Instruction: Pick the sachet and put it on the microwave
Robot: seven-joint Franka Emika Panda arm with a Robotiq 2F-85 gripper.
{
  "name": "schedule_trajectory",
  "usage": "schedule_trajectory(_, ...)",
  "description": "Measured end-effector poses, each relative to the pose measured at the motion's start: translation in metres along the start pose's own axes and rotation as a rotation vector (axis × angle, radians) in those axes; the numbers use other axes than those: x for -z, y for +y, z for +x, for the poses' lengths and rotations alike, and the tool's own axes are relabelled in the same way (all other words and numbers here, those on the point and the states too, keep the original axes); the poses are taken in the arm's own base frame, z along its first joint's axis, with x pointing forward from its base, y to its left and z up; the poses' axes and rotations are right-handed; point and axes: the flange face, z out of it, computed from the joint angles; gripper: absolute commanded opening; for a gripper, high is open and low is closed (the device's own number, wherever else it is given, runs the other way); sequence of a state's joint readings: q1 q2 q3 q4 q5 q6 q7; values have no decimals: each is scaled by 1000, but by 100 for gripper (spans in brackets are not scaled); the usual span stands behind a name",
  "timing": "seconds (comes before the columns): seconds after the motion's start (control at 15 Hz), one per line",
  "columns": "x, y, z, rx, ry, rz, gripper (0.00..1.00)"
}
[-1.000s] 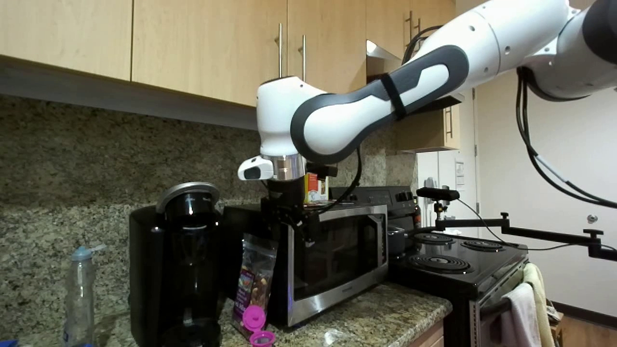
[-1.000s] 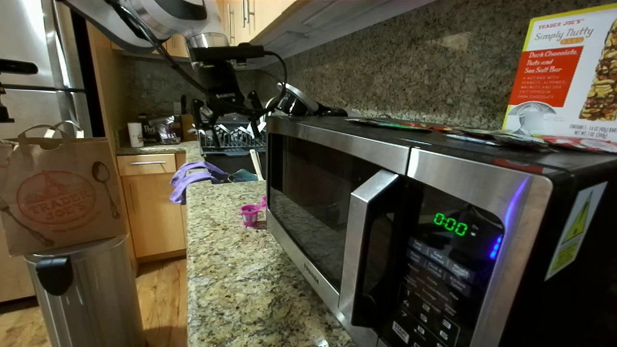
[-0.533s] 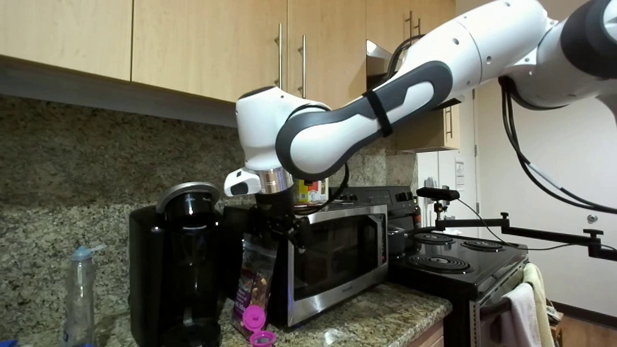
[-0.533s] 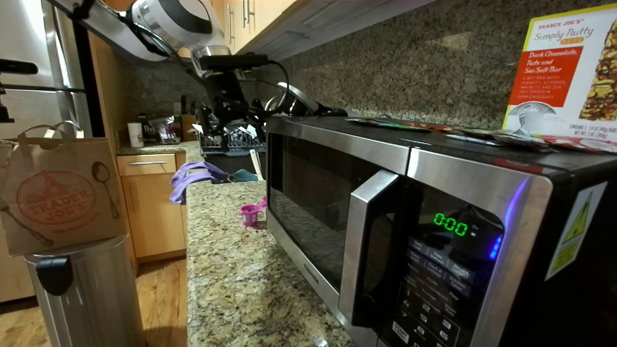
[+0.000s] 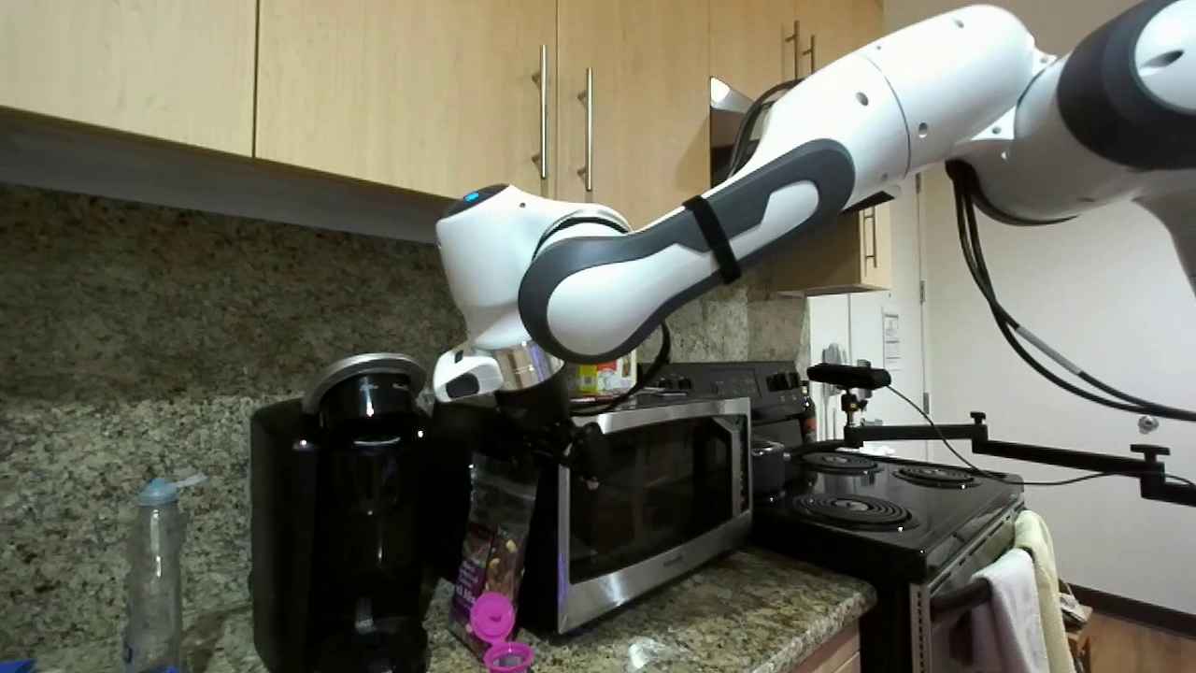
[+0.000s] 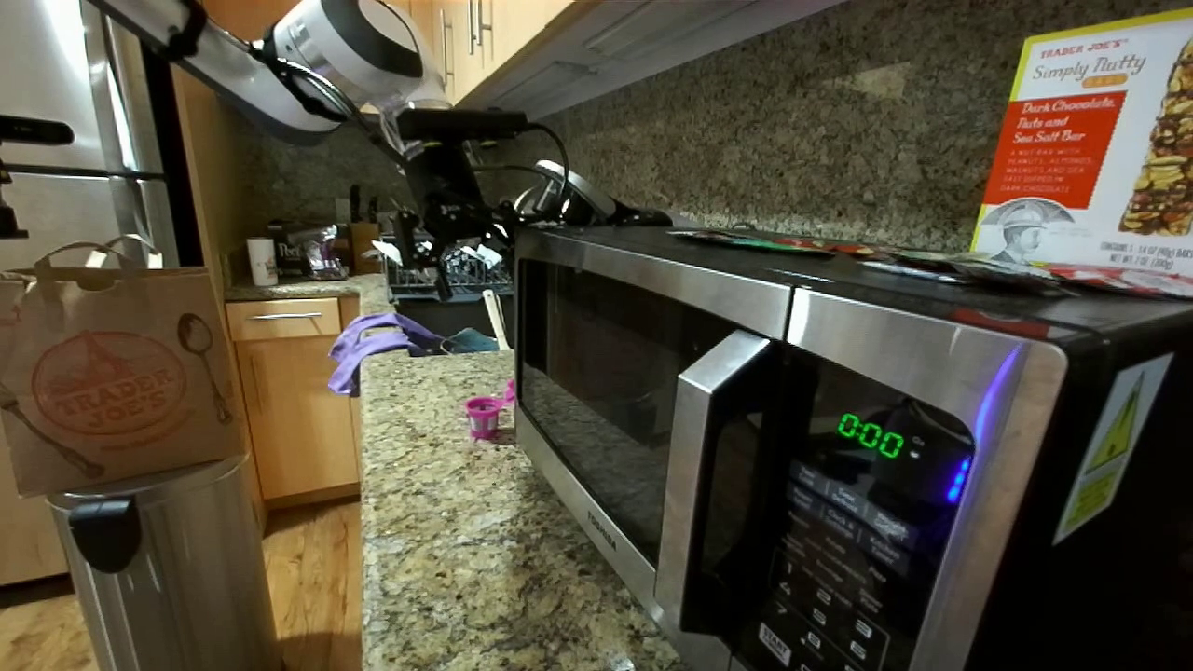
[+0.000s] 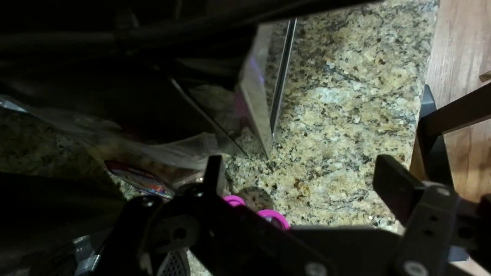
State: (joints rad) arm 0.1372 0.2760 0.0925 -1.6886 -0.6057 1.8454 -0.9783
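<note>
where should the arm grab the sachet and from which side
Probably best: grip the sachet by its clear upper part, from above, jaws across its thickness. It stands tilted between coffee maker and microwave, filled only low down, so the top looks thin; the pink cup crowds its foot.

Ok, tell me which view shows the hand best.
The wrist view: there the hand is close up, both fingers wide apart, with counter showing between them. Both exterior views show it smaller and dark, its opening hard to read; in an exterior view it partly blends with the microwave behind.
</note>
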Motion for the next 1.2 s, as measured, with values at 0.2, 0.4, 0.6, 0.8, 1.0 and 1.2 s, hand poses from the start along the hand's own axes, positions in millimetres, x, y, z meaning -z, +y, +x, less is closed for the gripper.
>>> schedule_trajectory(0.2,-4,6,0,-18,-13,-12,100)
schedule_trajectory(0.4,-8,17,1,-41,0,-47,100)
schedule_trajectory(0.6,-9,19,2,-46,2,-50,100)
schedule_trajectory(0.8,-8,19,1,-47,3,-51,100)
schedule_trajectory(1.0,-8,19,1,-47,3,-51,100)
schedule_trajectory(1.2,-8,19,3,-45,4,-53,100)
